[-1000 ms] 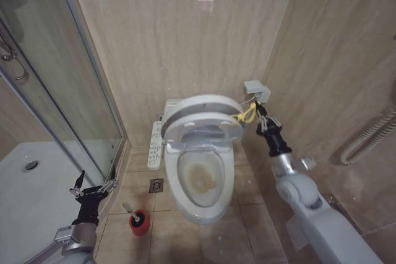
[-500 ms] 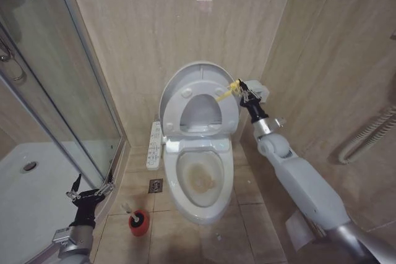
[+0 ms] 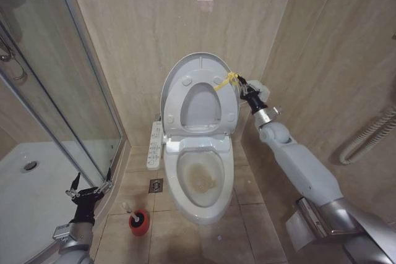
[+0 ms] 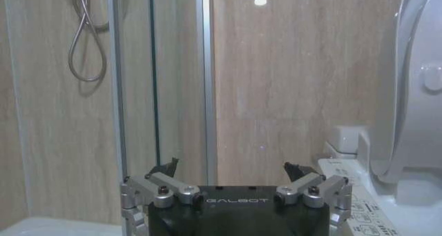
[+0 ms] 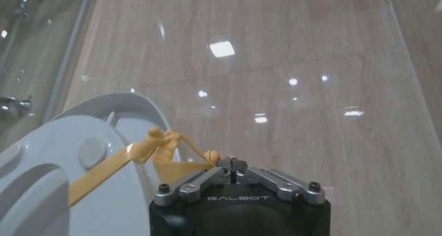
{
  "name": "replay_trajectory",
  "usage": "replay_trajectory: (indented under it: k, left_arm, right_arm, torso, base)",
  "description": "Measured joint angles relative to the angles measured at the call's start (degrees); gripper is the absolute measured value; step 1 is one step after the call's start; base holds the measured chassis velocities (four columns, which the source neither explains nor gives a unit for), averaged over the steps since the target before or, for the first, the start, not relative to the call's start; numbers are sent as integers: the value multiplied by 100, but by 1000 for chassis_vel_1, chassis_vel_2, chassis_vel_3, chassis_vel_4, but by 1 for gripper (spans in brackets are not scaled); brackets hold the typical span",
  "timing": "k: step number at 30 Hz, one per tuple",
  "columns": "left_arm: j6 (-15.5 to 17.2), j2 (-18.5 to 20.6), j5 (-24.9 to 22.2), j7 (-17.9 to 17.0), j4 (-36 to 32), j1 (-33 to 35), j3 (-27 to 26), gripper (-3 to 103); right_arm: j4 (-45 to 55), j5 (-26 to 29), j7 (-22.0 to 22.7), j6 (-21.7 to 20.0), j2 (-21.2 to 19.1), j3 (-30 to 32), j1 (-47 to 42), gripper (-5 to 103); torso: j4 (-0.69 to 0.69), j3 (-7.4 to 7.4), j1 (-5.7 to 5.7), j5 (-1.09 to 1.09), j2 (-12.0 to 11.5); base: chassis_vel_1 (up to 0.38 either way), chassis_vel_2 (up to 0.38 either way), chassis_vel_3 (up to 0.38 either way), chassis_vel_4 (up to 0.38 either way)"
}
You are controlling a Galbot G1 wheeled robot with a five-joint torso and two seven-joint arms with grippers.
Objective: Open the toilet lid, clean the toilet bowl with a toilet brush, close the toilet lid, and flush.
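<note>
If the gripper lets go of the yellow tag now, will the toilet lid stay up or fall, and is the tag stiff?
The toilet lid stands nearly upright against the wall, so it would probably stay up. It looks like rigid plastic, hinged at the back. The yellow tag, pinched by the right gripper, is knotted and creased, so it is likely a floppy ribbon.

The right arm reaches up and forward at full stretch, its right gripper (image 3: 246,86) raised high with fingers (image 5: 235,165) pinched together on a yellow tag (image 5: 155,154). The left arm hangs low at the robot's side, its left gripper (image 3: 88,190) pointing forward, fingers (image 4: 165,166) spread wide and holding nothing.
</note>
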Motion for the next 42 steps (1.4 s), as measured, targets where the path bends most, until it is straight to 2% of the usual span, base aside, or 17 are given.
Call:
replay_trajectory:
  k: [6, 18, 20, 21, 28, 29, 34, 35, 36, 37, 40, 42]
  left_arm:
    - [-16, -12, -5, 0, 13, 25, -54, 100]
    - [-23, 3, -51, 9, -34, 84, -142, 100]
    - [-28, 0, -53, 11, -34, 84, -130, 100]
    - [-30, -2, -53, 12, -34, 83, -120, 100]
    - [-46, -1, -68, 14, -34, 56, -70, 100]
    - [-46, 3, -76, 14, -42, 51, -59, 100]
    - [-47, 10, -92, 14, -81, 47, -28, 100]
    - [-48, 11, -97, 15, -106, 50, -11, 100]
    - [-52, 11, -99, 15, -128, 57, 1, 100]
    - [-52, 11, -99, 15, -128, 57, 1, 100]
    - [-74, 11, -123, 15, -218, 114, 23, 100]
    - [-77, 15, -156, 15, -290, 148, 24, 100]
  right_arm:
    - [-499, -48, 20, -246, 183, 71, 482, 0]
    - [-591, -122, 45, -363, 389, 164, 517, 0]
    - [-453, -119, 50, -406, 363, 198, 433, 0]
    - [-368, -109, 52, -416, 331, 210, 385, 13]
    - [481, -26, 194, -460, -87, 264, -215, 13]
    - [735, 4, 255, -484, -225, 296, -417, 40]
    - [1376, 70, 379, -509, -581, 468, -953, 40]
    - [1732, 107, 445, -518, -750, 608, -1234, 40]
    - [2093, 155, 534, -532, -956, 744, -1488, 66]
    - [2093, 155, 534, -532, -956, 744, -1488, 66]
    - [2969, 218, 881, -531, -1340, 1114, -2197, 66]
    - [3346, 215, 1045, -521, -1444, 1308, -2564, 66]
  torso:
    - [0, 0, 0, 0, 0]
    - [-3, -1, -1, 1, 0]
    - [-4, -1, -1, 0, 0]
    - [-3, -1, -1, 0, 0]
    - [0, -1, -1, 1, 0]
    - [-1, -1, -1, 0, 0]
    - [-4, -1, -1, 3, 0]
    - [-5, -2, -1, 2, 0]
    - [-5, -1, -2, 2, 0]
    - [-5, -1, -2, 2, 0]
    - [-2, -2, -2, 1, 0]
    - [0, -2, -2, 1, 0]
  base:
    - [0, 0, 0, 0]
    - [0, 0, 0, 0]
    - [0, 0, 0, 0]
    - [0, 0, 0, 0]
    - [0, 0, 0, 0]
    - [0, 0, 0, 0]
    - [0, 0, 0, 0]
    - [0, 0, 0, 0]
    - [0, 0, 0, 0]
    - [0, 0, 0, 0]
    - [0, 0, 0, 0]
    - [0, 0, 0, 0]
